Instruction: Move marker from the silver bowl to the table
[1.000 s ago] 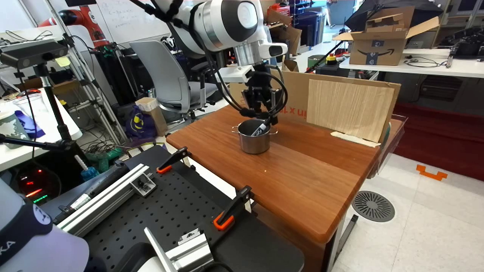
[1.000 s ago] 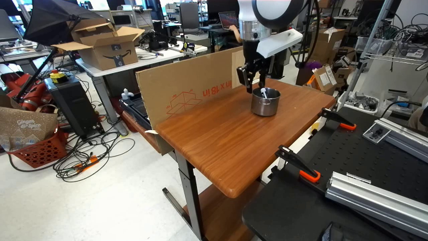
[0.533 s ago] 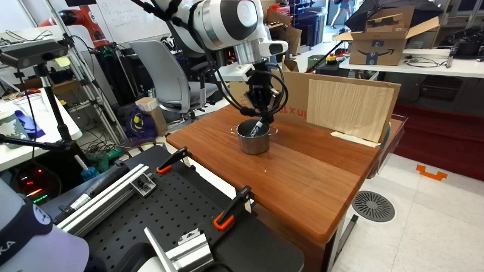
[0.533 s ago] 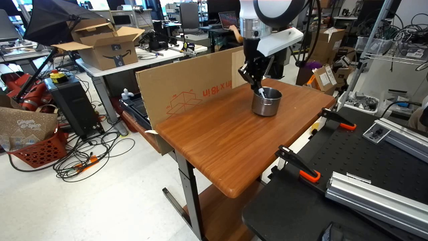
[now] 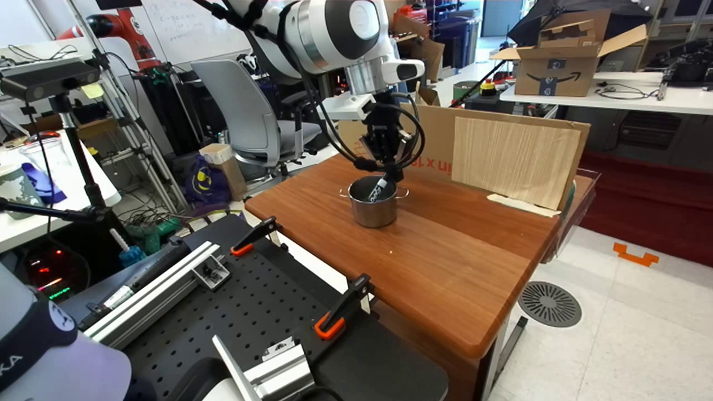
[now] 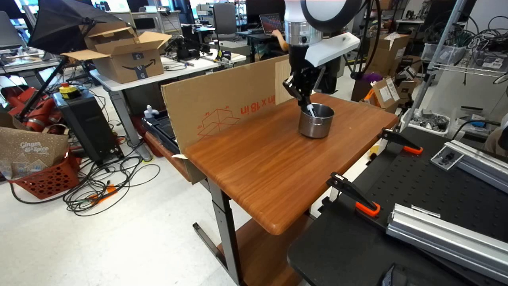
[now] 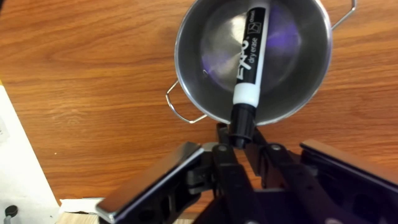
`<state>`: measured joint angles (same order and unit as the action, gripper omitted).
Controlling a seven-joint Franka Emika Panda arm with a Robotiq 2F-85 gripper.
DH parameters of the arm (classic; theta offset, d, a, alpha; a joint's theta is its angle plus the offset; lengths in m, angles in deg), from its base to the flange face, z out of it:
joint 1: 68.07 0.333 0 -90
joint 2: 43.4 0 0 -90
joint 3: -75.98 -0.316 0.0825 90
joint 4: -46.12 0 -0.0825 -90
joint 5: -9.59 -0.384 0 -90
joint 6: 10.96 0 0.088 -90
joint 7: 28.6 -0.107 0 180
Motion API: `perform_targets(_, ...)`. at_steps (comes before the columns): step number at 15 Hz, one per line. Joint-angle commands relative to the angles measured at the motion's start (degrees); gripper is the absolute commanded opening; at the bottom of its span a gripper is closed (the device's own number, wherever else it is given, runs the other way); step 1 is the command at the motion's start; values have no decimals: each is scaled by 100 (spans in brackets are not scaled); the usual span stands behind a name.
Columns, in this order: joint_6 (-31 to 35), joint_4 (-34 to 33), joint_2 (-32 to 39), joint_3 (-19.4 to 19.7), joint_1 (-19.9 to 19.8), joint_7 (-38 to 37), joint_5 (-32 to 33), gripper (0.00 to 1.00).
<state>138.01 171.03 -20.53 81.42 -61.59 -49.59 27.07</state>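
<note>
The silver bowl (image 7: pixel 188 40), a small shiny pot with two wire handles, stands on the reddish-brown table (image 7: pixel 93 77). It shows in both exterior views (image 5: pixel 374 214) (image 6: pixel 313 130). The marker (image 7: pixel 252 53), white with a black label and black cap, leans inside it with its capped end over the rim. Both exterior views also show the marker (image 5: pixel 377 190) (image 6: pixel 311 110). My gripper (image 7: pixel 239 132) is shut on the black cap, with one finger on each side. It points down at the bowl's rim in both exterior views (image 5: pixel 396 176) (image 6: pixel 304 104). The marker's far end is hard to make out.
A cardboard board (image 6: pixel 226 107) stands upright along one table edge, with a pale wooden sheet (image 5: pixel 515 161) on it. A black perforated bench (image 5: pixel 267 301) adjoins the table. Black and orange clamps (image 5: pixel 345 306) sit at the bench edge. Cables hang around my wrist.
Over the last second my gripper's fingers have come together on the marker's cap and the marker has tilted a little. The bowl has shifted very slightly. The last half second shows no visible motion.
</note>
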Motion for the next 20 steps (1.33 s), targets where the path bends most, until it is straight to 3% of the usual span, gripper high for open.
perform_targets(1,33,46,-132,58,67,-40,-127,4)
perform_targets(14,405,418,-1505,-177,40,-425,-283,4)
perform_targets(20,252,563,-1352,-523,142,-503,-250,4)
